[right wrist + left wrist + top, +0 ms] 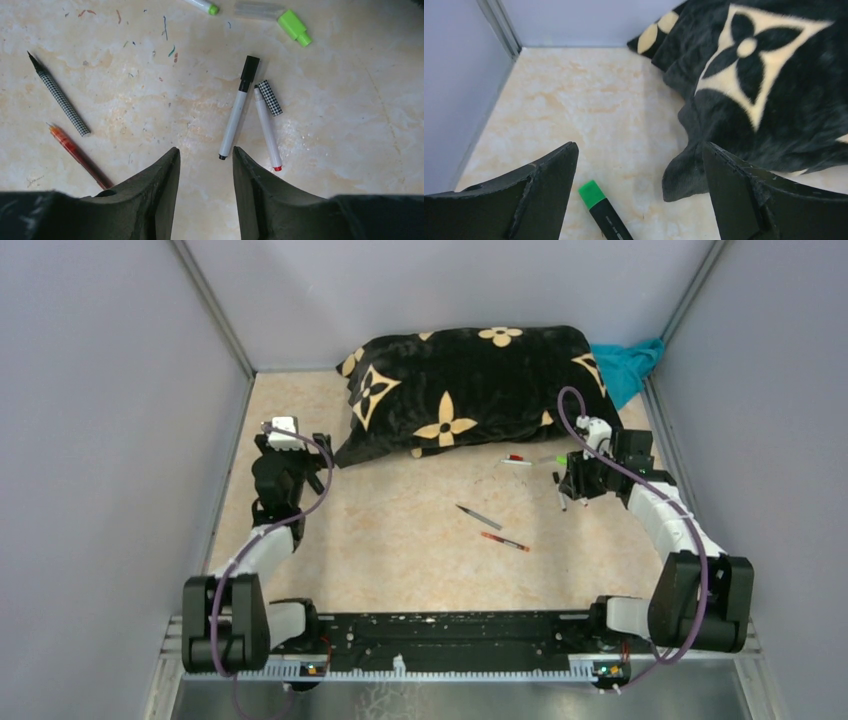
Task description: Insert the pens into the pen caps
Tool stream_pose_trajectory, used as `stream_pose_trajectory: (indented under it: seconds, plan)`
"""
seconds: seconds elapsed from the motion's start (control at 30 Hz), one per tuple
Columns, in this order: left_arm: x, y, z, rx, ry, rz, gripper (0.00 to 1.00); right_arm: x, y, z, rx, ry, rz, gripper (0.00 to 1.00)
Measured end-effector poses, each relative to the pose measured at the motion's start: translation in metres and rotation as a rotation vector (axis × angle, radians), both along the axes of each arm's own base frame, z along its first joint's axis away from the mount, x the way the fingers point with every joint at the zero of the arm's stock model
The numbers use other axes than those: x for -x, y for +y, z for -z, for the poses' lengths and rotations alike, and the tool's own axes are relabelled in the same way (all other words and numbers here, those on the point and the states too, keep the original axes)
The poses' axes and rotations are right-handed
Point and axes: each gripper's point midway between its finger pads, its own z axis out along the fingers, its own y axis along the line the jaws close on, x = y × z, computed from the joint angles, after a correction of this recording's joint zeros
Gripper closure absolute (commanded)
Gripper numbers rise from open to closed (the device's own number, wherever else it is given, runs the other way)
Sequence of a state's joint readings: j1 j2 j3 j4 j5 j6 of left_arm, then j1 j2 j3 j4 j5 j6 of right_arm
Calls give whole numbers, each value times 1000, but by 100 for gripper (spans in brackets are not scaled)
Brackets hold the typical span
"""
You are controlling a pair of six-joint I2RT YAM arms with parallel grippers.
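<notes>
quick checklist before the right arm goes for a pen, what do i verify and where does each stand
1. Right gripper empty: ok, bare table shows between its half-spread jaws.
2. Target reachable: ok, the black-ended white pen lies just ahead, its near end at the gap.
3. Room around it: not ok, the red-tipped white pen lies close alongside, the checked cap by both.
4. Left gripper free: ok, wide open, nothing held, green-ended black marker on the table below it.
5. Matching cap: cannot tell; green cap lies loose farther off.
</notes>
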State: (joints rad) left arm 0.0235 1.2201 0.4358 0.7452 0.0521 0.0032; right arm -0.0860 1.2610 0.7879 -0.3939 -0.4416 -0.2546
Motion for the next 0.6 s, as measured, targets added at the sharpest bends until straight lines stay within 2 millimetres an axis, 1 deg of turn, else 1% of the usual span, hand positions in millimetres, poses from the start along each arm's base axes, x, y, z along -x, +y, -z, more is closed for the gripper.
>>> stream_pose_trajectory:
  seconds: [0.07,0.1,0.13,0.23,0.33,0.47,0.53,0.6]
  plan:
    - [8,1,-24,8,-36,-8,1,2,0,6,-3,25,-1,60]
    - [12,1,-33,13,-44,-14,1,3,1,9,-9,38,-4,60]
    - [16,2,-37,17,-45,-19,1,4,2,11,-13,50,-10,60]
    - [26,6,-40,41,-10,-53,1,7,7,13,-31,74,-36,60]
    - [37,10,-40,68,27,-85,1,4,7,10,-31,70,-40,60]
    - [53,20,-55,140,37,-163,1,2,5,16,-8,81,-26,68]
    - [58,23,-64,169,41,-193,1,1,4,22,9,97,-17,69]
    - [61,23,-71,198,52,-200,1,-2,2,28,29,107,-8,70]
